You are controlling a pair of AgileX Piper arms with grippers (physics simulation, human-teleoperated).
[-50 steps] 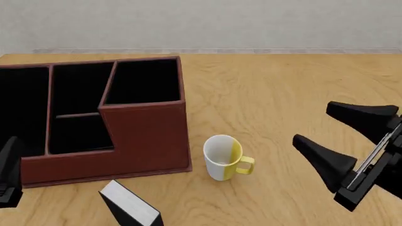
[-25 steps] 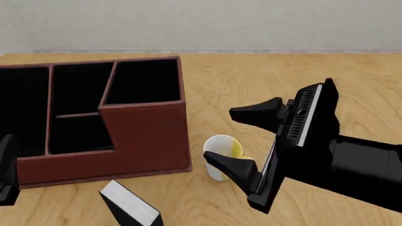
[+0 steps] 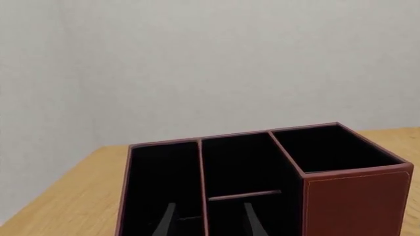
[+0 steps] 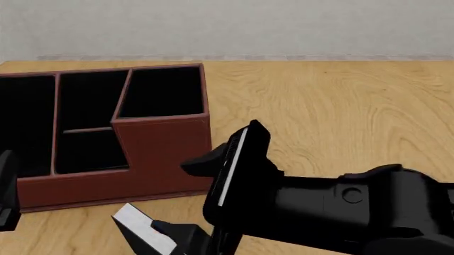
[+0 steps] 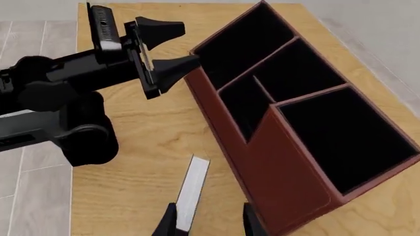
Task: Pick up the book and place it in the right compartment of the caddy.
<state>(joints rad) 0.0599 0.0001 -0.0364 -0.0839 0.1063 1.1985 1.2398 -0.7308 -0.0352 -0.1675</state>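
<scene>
Two arms show — the right gripper (image 4: 186, 199) reaches across lower centre, jaws wide, straddling the book (image 4: 143, 228); the left gripper (image 5: 167, 45) hangs open.

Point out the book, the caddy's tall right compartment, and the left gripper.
book (image 5: 191, 191): right wrist view, on its white page edge.
right compartment (image 4: 161, 93): front view, on the black lining inside its square mouth.
left gripper (image 5: 169, 47): right wrist view, midway between the tips of its two black fingers.
</scene>
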